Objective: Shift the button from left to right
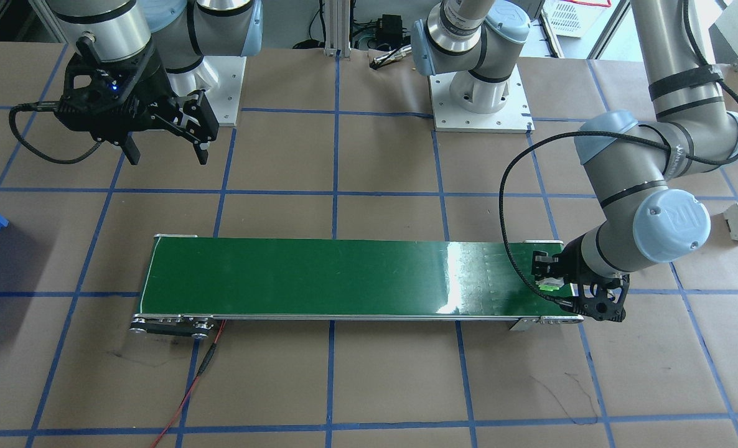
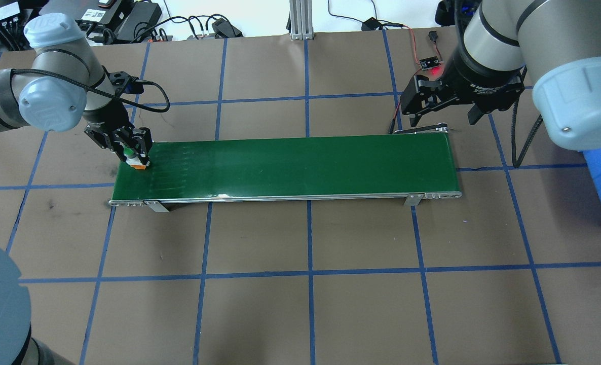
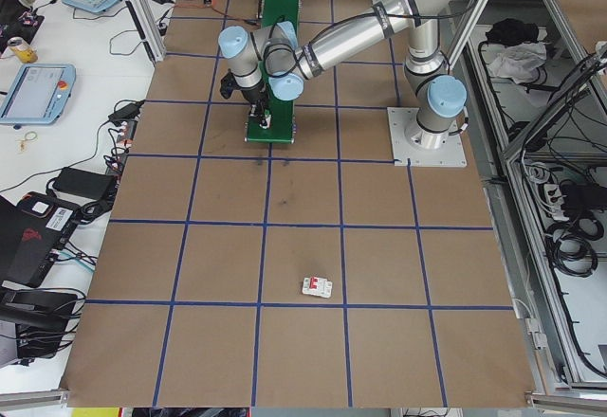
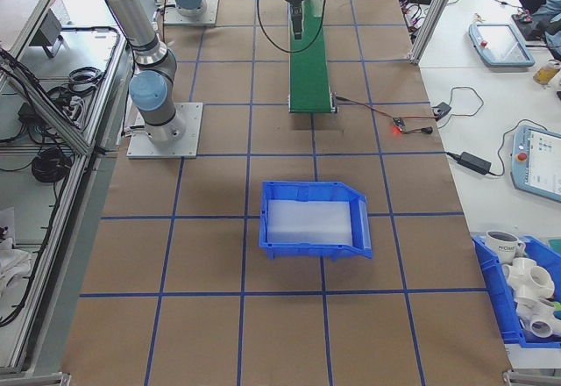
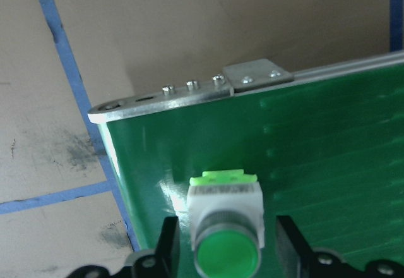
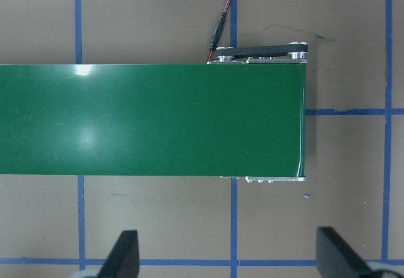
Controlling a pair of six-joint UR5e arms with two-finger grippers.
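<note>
Left gripper [image 5: 224,240] jaws are flanking the button [image 5: 225,218] at lower centre; release cleanly on the conveyor belt [image 5: 328,158]. Right gripper [image 6: 224,256] is hanging wide.

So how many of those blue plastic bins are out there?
2 that I can see. One open blue bin sits on the table past the green belt's right end; another, holding white pipe fittings, sits on the side bench. More could be out of view.

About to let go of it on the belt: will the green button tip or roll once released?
The button probably won't roll: its body looks boxy, only the cap is round. It seems rigid and light, being small between the left gripper's fingers. The glossy conveyor belt might let it slide.
</note>
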